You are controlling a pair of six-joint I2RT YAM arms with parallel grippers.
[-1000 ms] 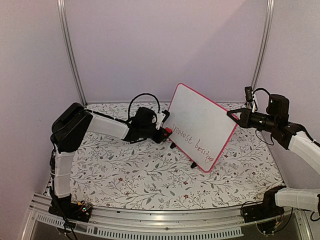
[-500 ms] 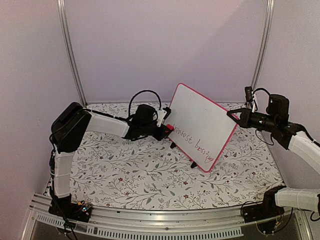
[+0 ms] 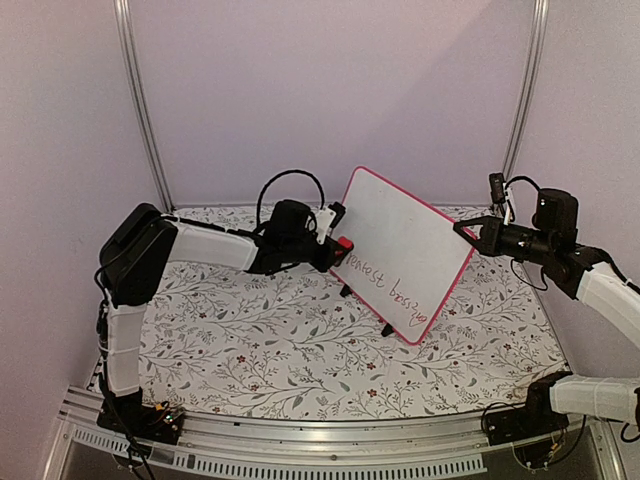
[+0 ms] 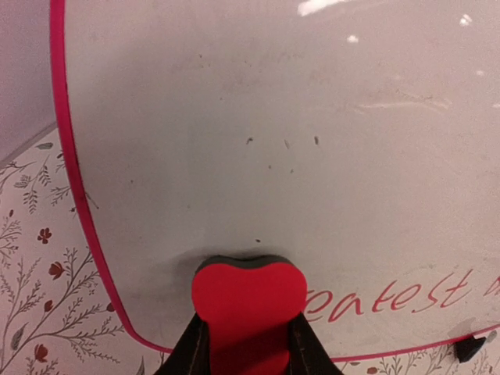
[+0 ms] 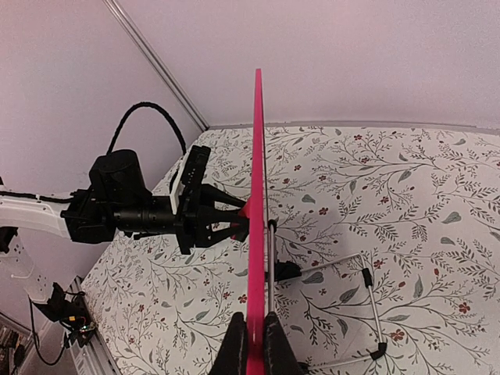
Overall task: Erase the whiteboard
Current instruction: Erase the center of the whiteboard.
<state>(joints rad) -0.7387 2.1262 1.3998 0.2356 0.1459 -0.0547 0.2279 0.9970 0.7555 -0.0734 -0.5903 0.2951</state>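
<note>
Floral table (image 3: 260, 350) fills the lower part of the top view. The whiteboard (image 3: 400, 235) stands tilted on it at centre right, with red handwriting (image 3: 392, 288) near its lower edge. Right claw (image 3: 466, 232) is clenched on the board's right rim. Left claw (image 3: 337, 250) is grasping a red eraser (image 4: 248, 287), which touches the board's left side.

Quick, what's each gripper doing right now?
Left gripper: closed on the red eraser, pressed to the whiteboard.
Right gripper: closed on the whiteboard's edge.
</note>
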